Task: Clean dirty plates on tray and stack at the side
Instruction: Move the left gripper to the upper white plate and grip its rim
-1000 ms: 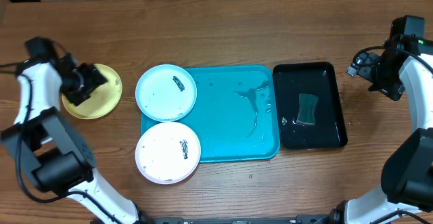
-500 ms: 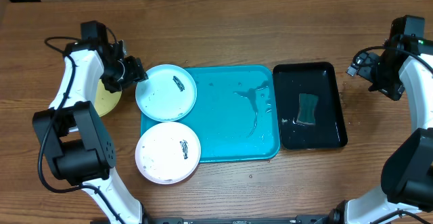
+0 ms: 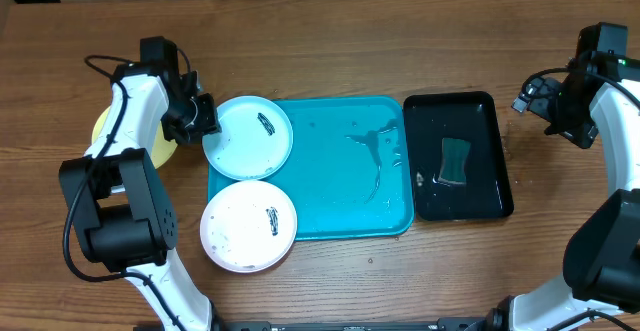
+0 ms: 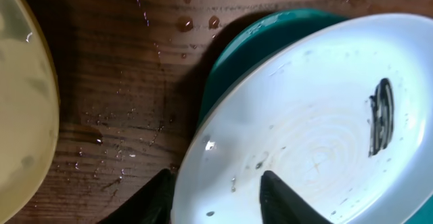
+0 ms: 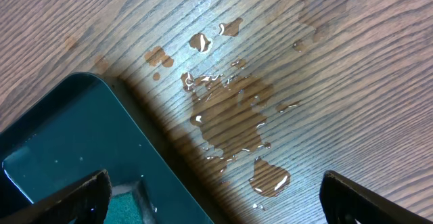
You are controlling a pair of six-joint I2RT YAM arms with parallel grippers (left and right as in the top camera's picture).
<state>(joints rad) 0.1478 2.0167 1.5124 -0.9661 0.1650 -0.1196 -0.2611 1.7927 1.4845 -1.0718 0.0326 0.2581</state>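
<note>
my left claw [image 4: 215, 183]: spread astride rim of blue plate [image 3: 247, 137] near left edge of bench [image 3: 330, 31], likely for lifting; right claw [image 5: 215, 183]: spread, idle.

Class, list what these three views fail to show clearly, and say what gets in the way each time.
- Yellow-green plate: overhead, the left arm covers most of it. In the left wrist view, the left edge cuts it off. Only faint smears can be seen.
- Left tool: its fingertips run off the bottom edge, so whether it grips the light blue plate is unclear.
- Green sponge: the right wrist view shows only a sliver at the bottom edge.
</note>
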